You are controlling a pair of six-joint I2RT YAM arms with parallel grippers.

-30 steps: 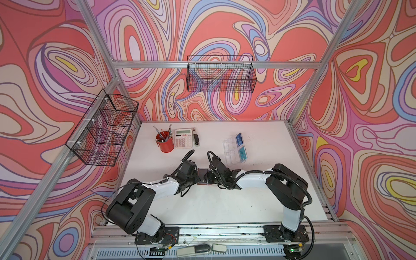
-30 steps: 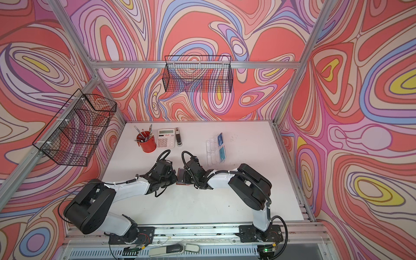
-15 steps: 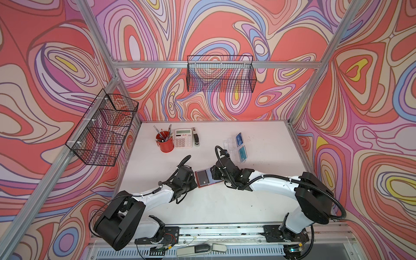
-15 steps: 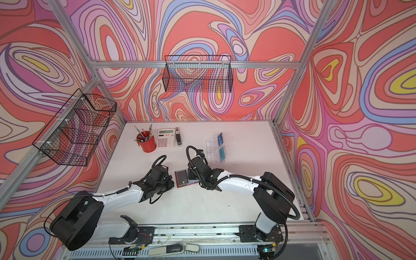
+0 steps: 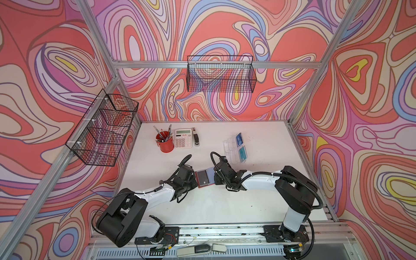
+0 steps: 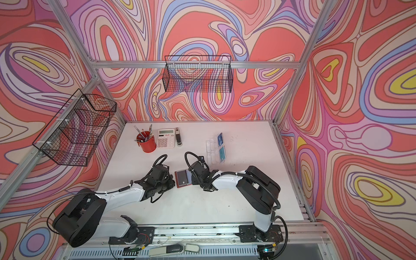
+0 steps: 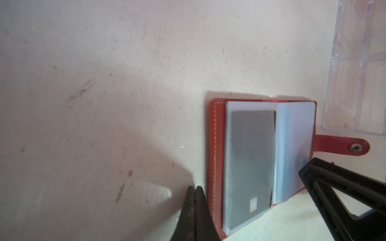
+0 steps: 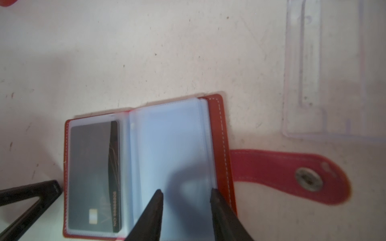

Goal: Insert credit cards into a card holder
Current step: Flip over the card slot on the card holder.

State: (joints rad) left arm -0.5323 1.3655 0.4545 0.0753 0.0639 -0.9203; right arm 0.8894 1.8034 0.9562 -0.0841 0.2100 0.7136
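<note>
White tabletop [image 5: 258, 198], matte, w/ dark specks & faint scuffs in both wrist views. Room: 3 walls [image 5: 202, 33] in swirly red, pink, lilac & blue print. Alu frame rails [image 5: 216, 64] run up the corners & across the back. 1 black wire basket [image 5: 220, 76] hangs on the back wall, 1 tiered wire basket [image 5: 103, 130] on the side wall.

Back of tabletop: red pen cup [image 5: 165, 143], calculator [image 5: 183, 140] just beside it, then stapler [image 5: 196, 139]. Further along, a clear acrylic stand [image 5: 228, 146] w/ 1 blue card [image 5: 239, 137] & 1 teal card [image 5: 242, 154] in it.

Card holder [image 5: 203, 177] lies open & flat mid-tabletop, btwn the 2 claws, near the stand. Its snap tab [image 8: 292, 175] is spread on the surface. 1 grey card [image 7: 250, 167] sits in a clear sleeve on the page nearest the left claw [image 7: 195, 193].

Left claw: tips pressed together, nothing held, just beside the holder's stitched red edge. Right claw [image 8: 186, 193]: tips apart at a narrow-ish gap, over the pale sleeve page, nothing gripped.
</note>
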